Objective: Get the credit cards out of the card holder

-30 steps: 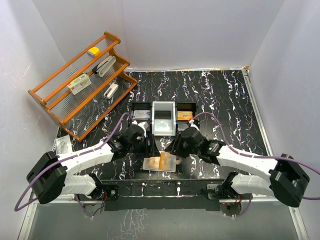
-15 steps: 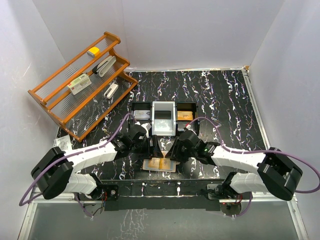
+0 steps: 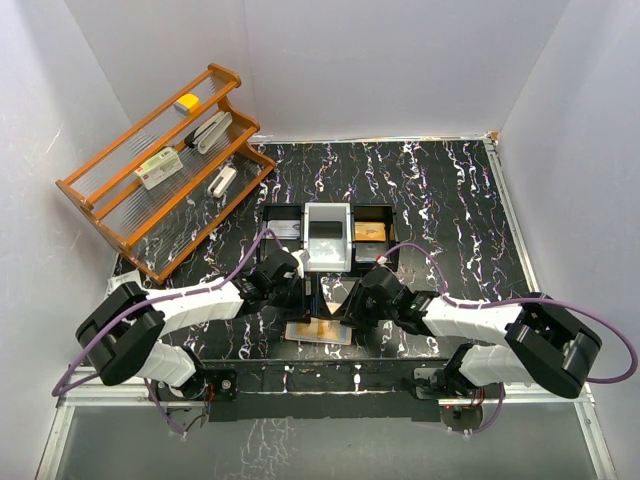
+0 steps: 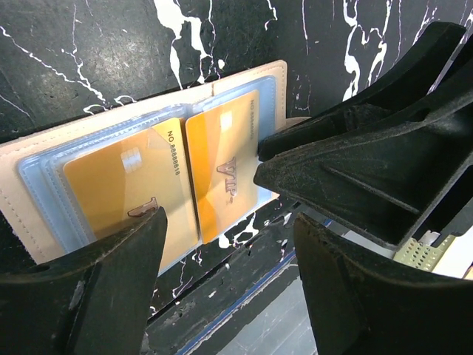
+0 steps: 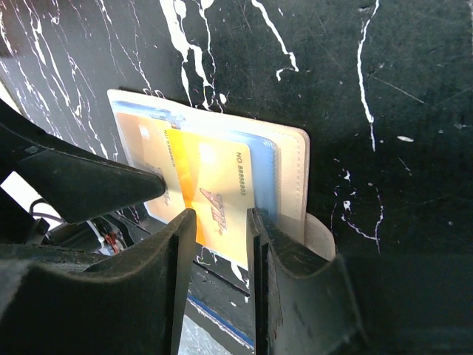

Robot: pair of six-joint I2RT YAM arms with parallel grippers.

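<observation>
We see the black, white-veined table (image 3: 450, 200) with the card holder (image 3: 320, 335) lying close to its near edge, between that edge and the three-compartment tray (image 3: 326, 208). Both grippers crowd over it. The left gripper (image 4: 229, 229) has its jaws spread wide, one finger over the holder's left half; whether it presses down we cannot tell. The right gripper (image 5: 222, 222) has its jaws a narrow way apart, with the near end of one card showing in the gap. They are not clamped on it, and we cannot tell whether a pad brushes it.

The holder is a beige leather bifold, opened flat with its inside up and bluish clear sleeves (image 4: 44, 170) over both halves. Its long axis runs left to right, along the table's near edge, and its fold runs near to far. The credit cards (image 4: 122, 188) are two, orange-gold and glossy, one in each half, side by side at the fold. Each has a number printed along one side, and one bears "VIP". Their long axes run with the fold, across the holder's length.

Against a second ago, the holder lies where it lay. Both grippers have closed in from either side and now hide part of its far side from above. Then, its orange middle showed more plainly between them.
</observation>
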